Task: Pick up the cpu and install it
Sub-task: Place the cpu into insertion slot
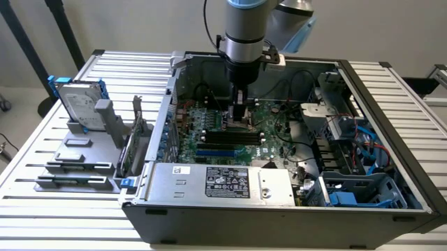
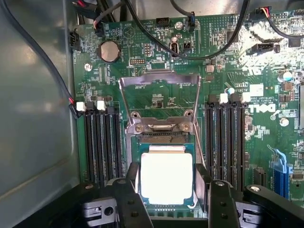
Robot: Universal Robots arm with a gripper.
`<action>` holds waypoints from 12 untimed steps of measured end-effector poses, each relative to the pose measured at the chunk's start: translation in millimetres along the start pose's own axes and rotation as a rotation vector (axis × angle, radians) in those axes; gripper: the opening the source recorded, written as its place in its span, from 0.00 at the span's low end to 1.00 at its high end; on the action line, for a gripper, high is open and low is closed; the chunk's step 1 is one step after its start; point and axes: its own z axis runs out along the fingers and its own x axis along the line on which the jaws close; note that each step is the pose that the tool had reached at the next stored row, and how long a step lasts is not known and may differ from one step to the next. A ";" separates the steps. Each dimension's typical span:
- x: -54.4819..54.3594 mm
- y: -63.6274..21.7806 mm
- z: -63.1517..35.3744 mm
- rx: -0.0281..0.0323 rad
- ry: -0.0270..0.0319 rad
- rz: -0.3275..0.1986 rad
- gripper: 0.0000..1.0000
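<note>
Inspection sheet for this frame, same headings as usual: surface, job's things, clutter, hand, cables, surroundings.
Surface: slatted metal table carrying an open PC case.
Job's things: cpu held in the gripper just above the socket on the motherboard; socket frame raised.
Clutter: hard drive upright in a grey rack, on the exterior view's left.
Hand: hand closed on the cpu, low over the socket, fingers on either side of the cpu.
Cables: black cables cross the motherboard; blue cables inside the PC case, on the exterior view's right.
Surroundings: pale wall; black stand legs behind the table on the exterior view's left, a black fixture at its right edge.
</note>
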 end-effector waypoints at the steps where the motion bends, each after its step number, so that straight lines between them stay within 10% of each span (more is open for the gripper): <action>1: -0.6 -1.3 1.1 -0.0039 0.0011 0.000 0.55; 12: -2.0 -4.4 13.1 -0.0142 0.0109 0.000 0.55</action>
